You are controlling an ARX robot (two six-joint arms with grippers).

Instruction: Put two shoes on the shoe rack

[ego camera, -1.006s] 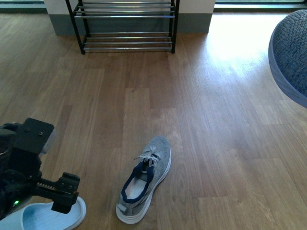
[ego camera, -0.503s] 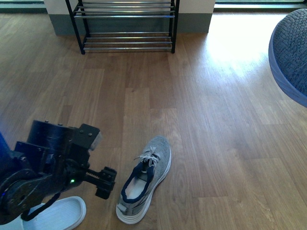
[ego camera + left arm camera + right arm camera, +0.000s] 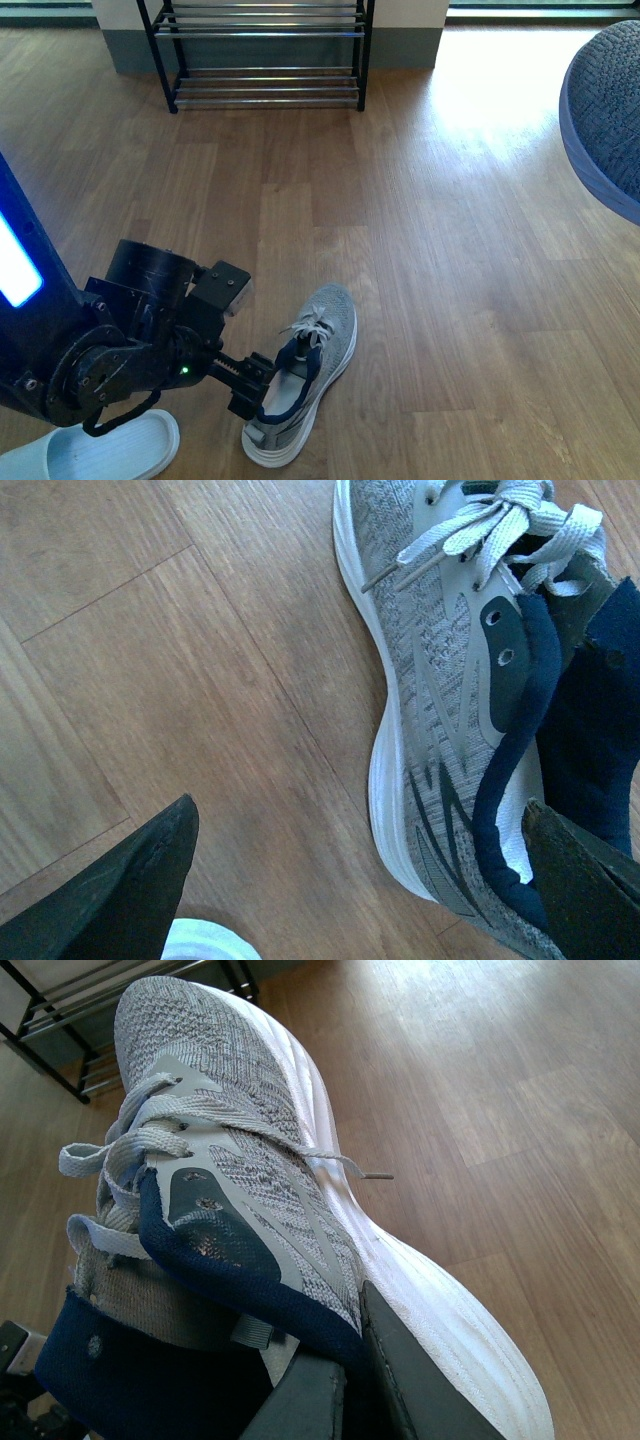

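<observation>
One grey sneaker (image 3: 312,365) lies on the wood floor, toe pointing towards the shoe rack (image 3: 265,62) at the far wall. My left gripper (image 3: 256,386) is open at this sneaker's heel. In the left wrist view the sneaker (image 3: 440,690) sits between the spread fingertips (image 3: 125,885); one finger is over the navy collar, the other over bare floor. The second grey sneaker (image 3: 235,1135) is held up in the air by my right gripper (image 3: 352,1385), shut on its collar wall. That shoe's toe (image 3: 605,110) shows at the front view's right edge.
A white slipper (image 3: 95,455) lies on the floor beside the left arm, close to the sneaker's heel; its edge (image 3: 200,944) shows in the left wrist view. The rack's lower bars (image 3: 55,1015) appear beyond the held shoe. Wood floor stretches between the shoes and the rack.
My left arm has swung to the right and forward, bringing its open gripper from beside the slipper to the floor sneaker's heel. The held sneaker has stayed where it was.
</observation>
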